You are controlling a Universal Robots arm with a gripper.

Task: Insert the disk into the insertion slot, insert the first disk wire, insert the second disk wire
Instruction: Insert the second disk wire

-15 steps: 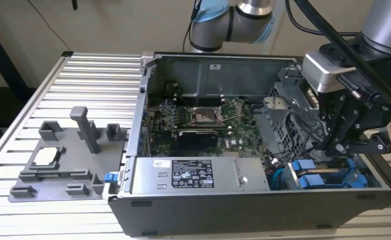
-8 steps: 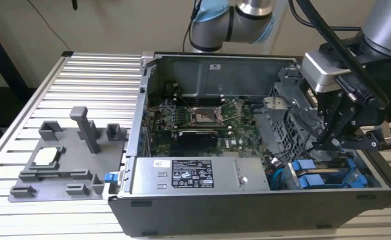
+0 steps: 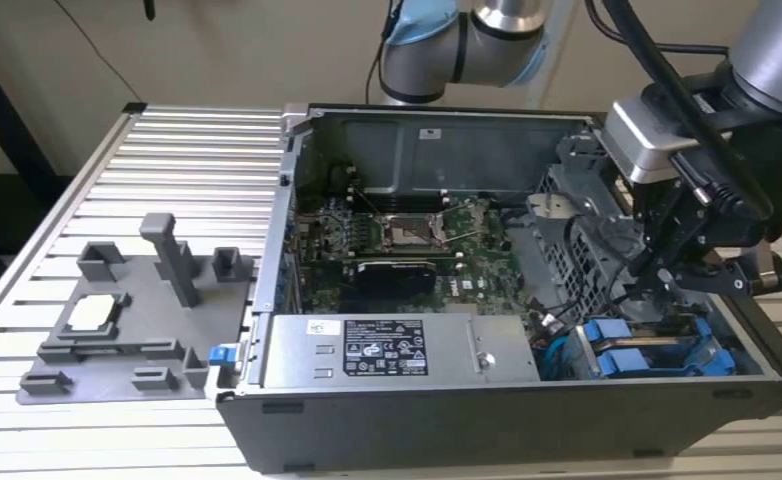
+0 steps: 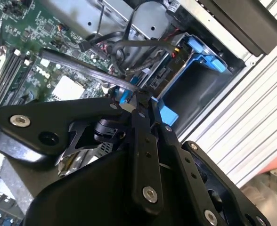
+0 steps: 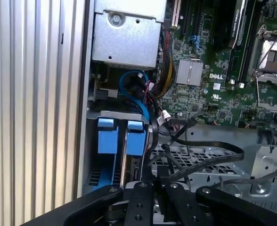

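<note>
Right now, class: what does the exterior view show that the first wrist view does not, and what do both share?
Exterior view: the grey tray with upright blocks on the slatted table, beside the case on the exterior view's left, and the arm's elbow behind it.
First wrist view: a blue cable looping beside the grey box.
Both: the blue brackets, the motherboard and the gripper.

We see the arm [image 3: 765,60] reaching down at the exterior view's right. Its gripper [image 3: 667,285] points downward, fingers [image 4: 143,155] drawn close together.
</note>
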